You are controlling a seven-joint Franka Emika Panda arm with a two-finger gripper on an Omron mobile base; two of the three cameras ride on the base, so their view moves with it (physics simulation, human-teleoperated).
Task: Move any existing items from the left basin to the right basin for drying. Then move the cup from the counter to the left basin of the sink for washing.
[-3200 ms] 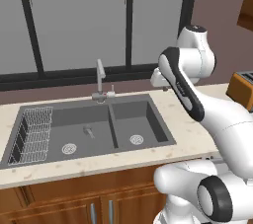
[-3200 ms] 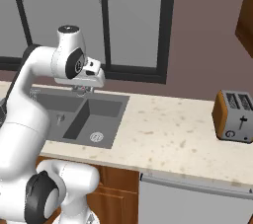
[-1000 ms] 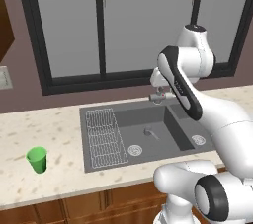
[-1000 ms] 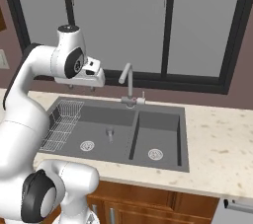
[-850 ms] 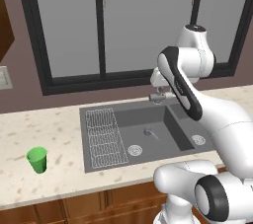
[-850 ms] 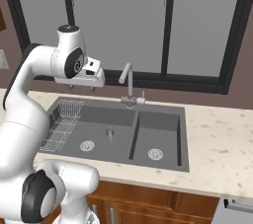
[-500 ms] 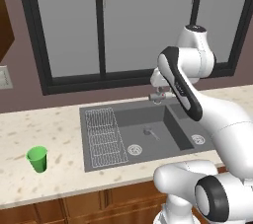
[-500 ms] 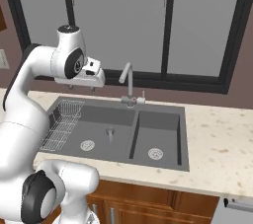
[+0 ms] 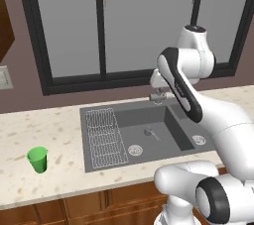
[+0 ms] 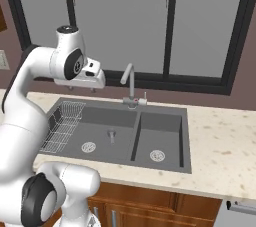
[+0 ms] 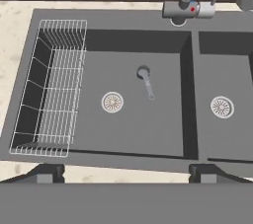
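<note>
The green cup (image 9: 37,159) stands upright on the beige counter (image 9: 49,130), left of the sink. A tiny dull-grey ladle-like item (image 11: 144,73) with a long handle lies on the floor of the left basin (image 11: 143,124), between the white wire rack (image 11: 52,90) and the divider; it also shows in both base views (image 9: 149,132) (image 10: 111,134). The right basin (image 11: 222,75) holds just its drain ring. My gripper (image 11: 126,176) hangs high above the left basin, open, looking straight down with nothing between its fingertips (image 11: 49,173).
A slim silver faucet (image 10: 129,83) rises behind the basin divider, close to the hand (image 10: 82,78). A dark-framed window runs along the back wall. Counter (image 10: 220,141) stretches to the right of the sink.
Since the oldest frames the base has driven left along the counter, bringing the cup into view. Over the last second nothing visibly moved; the gripper stays open.
</note>
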